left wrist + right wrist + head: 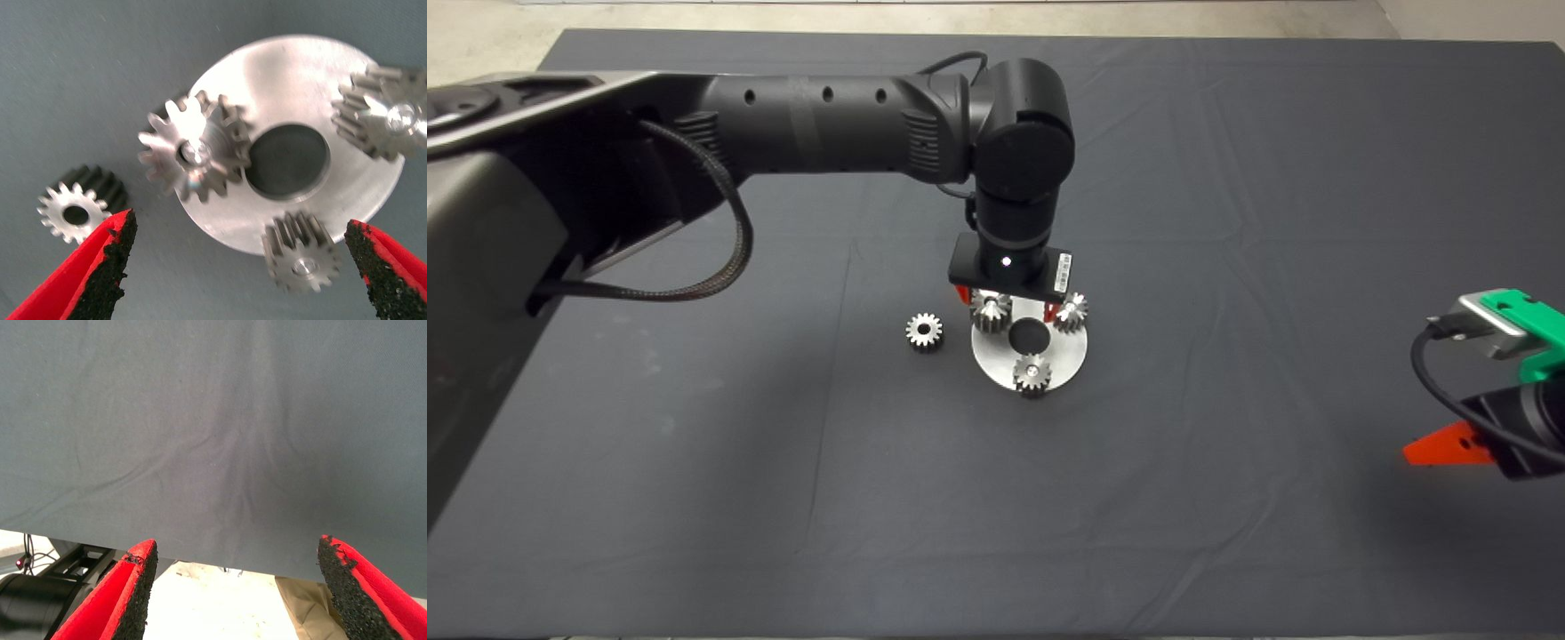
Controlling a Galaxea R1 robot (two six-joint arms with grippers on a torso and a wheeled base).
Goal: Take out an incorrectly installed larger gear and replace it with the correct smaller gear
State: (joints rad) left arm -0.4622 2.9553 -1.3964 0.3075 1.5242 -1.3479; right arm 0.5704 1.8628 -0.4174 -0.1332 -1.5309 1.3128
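Four silver toothed gears lie within the frames, three mounted on a round metal plate (1069, 363) and one loose on the dark mat (1227, 267).

Item 1, larger gear (195, 152): seated on a pin at the plate's rim, on the side nearest the loose gear. Its bore axis stands roughly upright from the plate, flat face up, with the bright pin end showing in its centre. In the head view it sits at the plate's far-left edge (991, 311), partly under the left wrist.

Item 2, smaller gear (924, 332): loose on the mat just left of the plate, apart from it, lying flat with its open centre hole facing up.

Items 3 and 4, mounted gear on the plate's far-right rim (1071, 311) and mounted gear on the near rim (1032, 373): each upright on its own pin. The plate has a dark round hole (1029, 336) at its centre.

Left gripper (240, 267): above the plate, fingers spread wide, nothing between the pads, one finger (110, 257) near the loose gear.

Right gripper (233, 587): parked at the mat's right edge, fingers apart, holding nothing.

Writing: a white label (1064, 271) on the left wrist housing carries print too small to read.
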